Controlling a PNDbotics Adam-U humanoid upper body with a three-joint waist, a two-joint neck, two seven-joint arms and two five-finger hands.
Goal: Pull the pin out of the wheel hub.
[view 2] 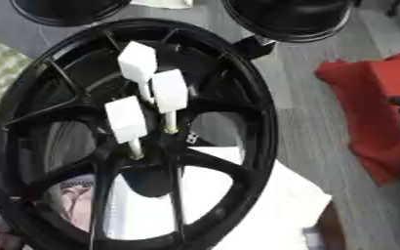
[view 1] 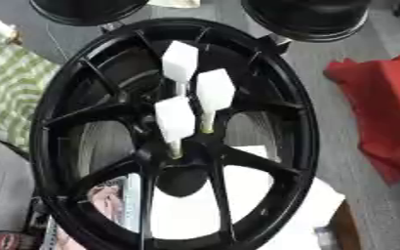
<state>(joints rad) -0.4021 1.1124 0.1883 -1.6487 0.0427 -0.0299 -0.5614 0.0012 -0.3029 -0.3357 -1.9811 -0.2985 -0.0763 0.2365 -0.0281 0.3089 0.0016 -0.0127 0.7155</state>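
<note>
A large black spoked wheel hub (view 1: 299, 122) fills the middle of both views, lying askew. Three pins stand in its centre, each with a white blocky head on a thin stem: one at the top (view 1: 179, 61), one to the right (view 1: 214, 88) and one lower left (view 1: 175, 118). Their stems run down into the hub's middle around the dark centre bore (view 1: 182, 179). Part of my right hand shows at the right edge of the right eye view.
Two more black wheels (view 1: 310, 19) (view 1: 84, 10) lie at the top edge. A red cloth (view 1: 383, 102) lies on the grey floor to the right. A green patterned fabric (view 1: 3, 88) is at the left, and white sheets (view 2: 280, 205) lie under the hub.
</note>
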